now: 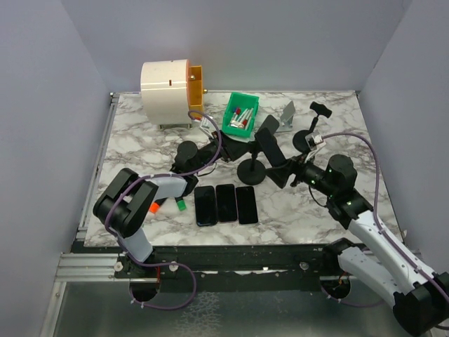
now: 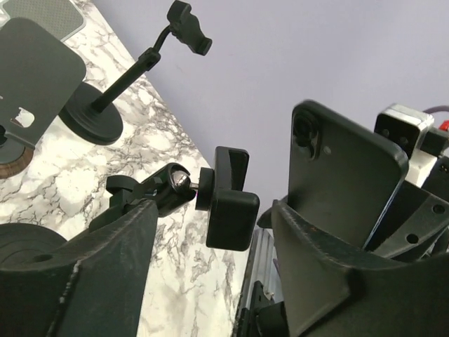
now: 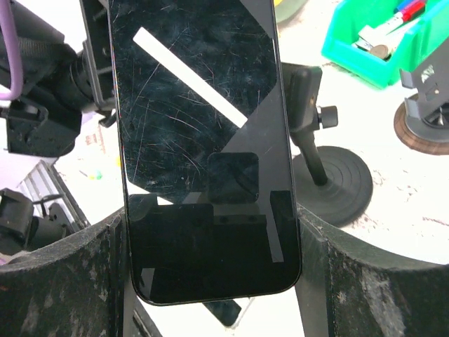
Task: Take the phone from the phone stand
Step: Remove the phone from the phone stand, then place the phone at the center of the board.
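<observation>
Right gripper [image 3: 210,232] is clamped on the phone [image 3: 203,140], one finger on each long edge near its lower end, and the phone is up off the tabletop over the middle, just right of the phone stand [image 1: 252,168]. Its long axis runs straight out of my right fingers, tilted rather than flat. The scratched glass faces my right wrist, while the back faces my left wrist, with the lens at the end away from the grip. There's nothing to read on the screen, only a pale bar of reflection. My left gripper [image 2: 214,210] has its jaws apart, gripping nothing, and the stand's clamp [image 2: 228,210] sits bare on its ball joint between them. Three dark phones [image 1: 226,203] lie flat side by side toward the near edge. The green bin [image 1: 240,116] sits toward the far edge, and the labels on its contents are too small to read.
</observation>
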`<state>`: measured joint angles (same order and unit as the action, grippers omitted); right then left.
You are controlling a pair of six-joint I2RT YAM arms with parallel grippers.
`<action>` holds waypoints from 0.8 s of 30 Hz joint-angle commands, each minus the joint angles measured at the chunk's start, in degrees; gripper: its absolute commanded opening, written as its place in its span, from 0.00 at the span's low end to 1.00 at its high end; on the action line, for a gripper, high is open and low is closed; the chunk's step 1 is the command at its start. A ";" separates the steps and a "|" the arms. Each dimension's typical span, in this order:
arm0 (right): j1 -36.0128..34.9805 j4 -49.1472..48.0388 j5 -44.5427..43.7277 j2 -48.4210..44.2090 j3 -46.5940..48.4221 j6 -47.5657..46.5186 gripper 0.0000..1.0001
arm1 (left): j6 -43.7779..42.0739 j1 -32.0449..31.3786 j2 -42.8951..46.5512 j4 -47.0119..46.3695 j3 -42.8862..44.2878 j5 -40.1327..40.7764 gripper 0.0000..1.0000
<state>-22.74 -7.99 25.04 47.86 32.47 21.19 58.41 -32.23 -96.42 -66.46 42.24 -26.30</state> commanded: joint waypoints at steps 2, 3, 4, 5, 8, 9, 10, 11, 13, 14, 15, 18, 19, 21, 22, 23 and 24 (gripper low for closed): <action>0.42 14.09 -6.04 -8.36 1.79 -2.21 0.00 | -3.88 0.13 5.25 4.34 0.29 2.53 0.74; 0.42 16.35 -7.89 -9.85 1.72 -1.51 0.01 | -4.70 0.15 6.61 5.88 0.09 3.62 0.77; 0.42 18.61 -9.72 -11.18 1.48 -0.33 0.00 | -5.64 0.24 8.07 7.35 -0.22 4.83 0.80; 0.42 20.69 -11.92 -12.38 1.32 1.09 0.01 | -6.63 0.30 9.73 8.95 -0.56 6.23 0.83; 0.42 25.59 -15.83 -14.53 0.42 5.55 0.00 | -10.26 0.41 14.92 14.32 -1.46 10.51 0.99; 0.42 27.51 -16.73 -14.22 0.34 7.09 0.00 | -12.03 0.41 16.83 16.63 -1.64 12.22 0.99; 0.42 29.29 -17.14 -13.50 0.44 8.24 0.00 | -13.93 0.41 18.96 19.38 -1.88 14.25 0.99; 0.42 31.05 -17.54 -12.21 0.53 9.19 0.00 | -15.55 0.41 21.03 21.99 -2.22 16.48 0.99; 0.42 34.02 -17.66 -8.88 0.67 10.70 0.00 | -18.84 0.41 25.39 26.68 -2.97 20.56 0.99; 0.42 34.98 -17.53 -6.95 0.58 11.08 0.00 | -20.86 0.41 27.42 29.14 -3.11 22.28 0.99; 0.42 35.41 -17.29 -5.15 0.27 11.25 0.00 | -22.75 0.41 29.35 31.90 -3.12 23.99 0.99; 0.42 34.98 -16.54 -0.53 -0.70 11.91 0.00 | -27.16 0.41 34.01 37.86 -3.55 27.83 0.99; 0.42 34.30 -16.10 0.77 -1.00 11.98 0.00 | -28.30 0.41 35.26 39.10 -3.83 28.75 0.99; 0.41 33.49 -15.66 3.47 -1.53 12.16 0.01 | -29.99 0.41 37.32 41.18 -4.57 30.40 0.99; 0.31 33.25 -15.39 4.67 -1.65 12.08 0.01 | -30.61 0.41 38.11 41.97 -5.00 31.04 0.99; 0.33 32.98 -14.90 5.91 -1.84 11.99 0.00 | -31.30 0.41 38.75 42.75 -5.24 31.51 0.99; 0.25 32.78 -14.64 6.96 -2.02 11.82 0.00 | -31.48 0.41 39.14 43.40 -5.65 32.01 0.99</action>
<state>-22.48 26.44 9.56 52.12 30.96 32.08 32.75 -32.18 -59.48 -31.09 38.46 -0.12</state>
